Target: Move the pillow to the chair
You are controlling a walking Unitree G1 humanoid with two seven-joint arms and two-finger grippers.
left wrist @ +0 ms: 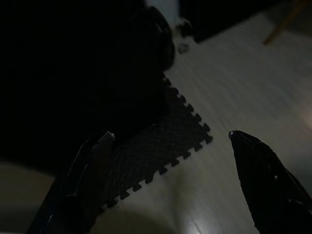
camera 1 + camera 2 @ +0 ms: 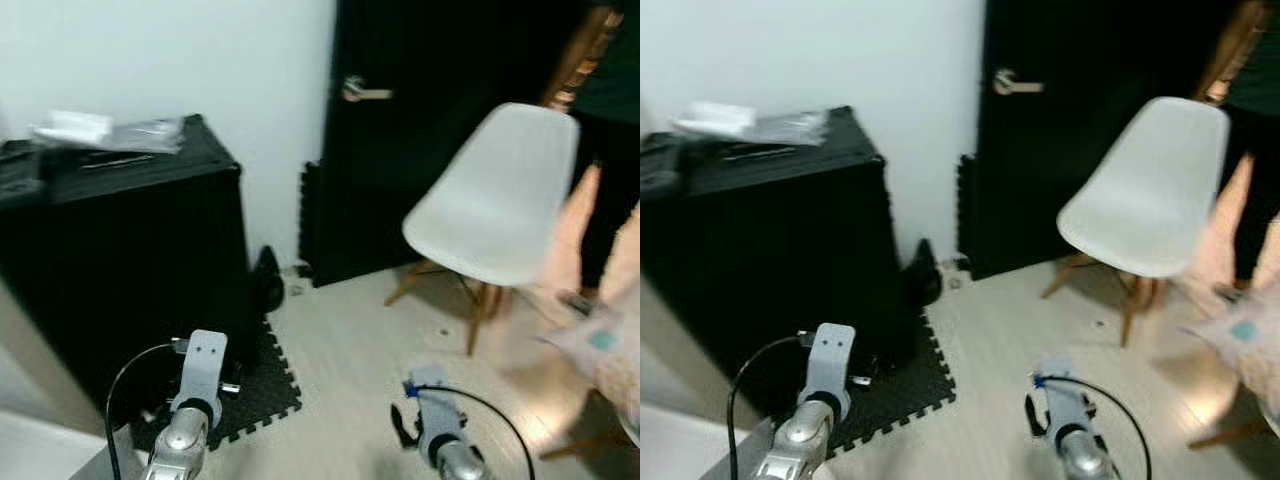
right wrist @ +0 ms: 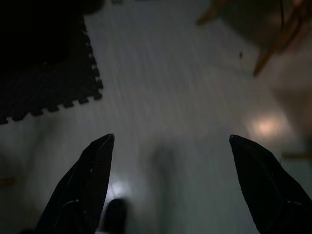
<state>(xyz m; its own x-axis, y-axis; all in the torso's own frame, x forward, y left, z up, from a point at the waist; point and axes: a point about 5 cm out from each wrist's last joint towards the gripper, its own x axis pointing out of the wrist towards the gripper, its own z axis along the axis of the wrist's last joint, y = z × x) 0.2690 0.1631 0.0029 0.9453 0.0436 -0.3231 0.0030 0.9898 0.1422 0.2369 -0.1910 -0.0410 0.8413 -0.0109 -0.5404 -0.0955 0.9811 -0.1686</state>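
A: Lower edge of the head views, nearest first: what stands there?

B: Two silver arms. The left gripper [image 1: 168, 139] points down over the dark mat [image 2: 360, 350] at lower left, its two black fingers [image 1: 92, 161] spread wide apart and holding nothing. The right gripper [image 3: 170, 141] sits at lower centre-right, fingers [image 3: 258, 170] likewise apart and empty, above bare boards.

A: What lies under the left gripper?

B: A dark foam mat [image 2: 262, 392] with a toothed, interlocking edge. Its corner juts into the floor at lower left, touching the foot of a black cabinet [image 2: 130, 260] that fills the left half of the frame. Papers or packets [image 2: 110, 130] lie on the cabinet top, blurred.

A: Where is the open room?

B: A band of pale floor runs from the lower centre toward the upper right, between the mat's edge and the chair legs.

A: And the chair?

B: The white shell chair [image 2: 495, 195] stands at centre right on splayed wooden legs [image 2: 478, 310], its seat bare, in front of a dark door [image 2: 420, 130] with a metal handle [image 2: 365, 93].

A: Where is the pillow?

B: At the right edge, low: a pale pillow [image 2: 605, 350] with a small teal patch, beside and nearer than the chair, apart from it. What it rests on is too blurred to tell. A person in dark clothing [image 2: 615, 120] stands at upper right.

A: Farthest?

B: A white wall [image 2: 240, 70], upper left.
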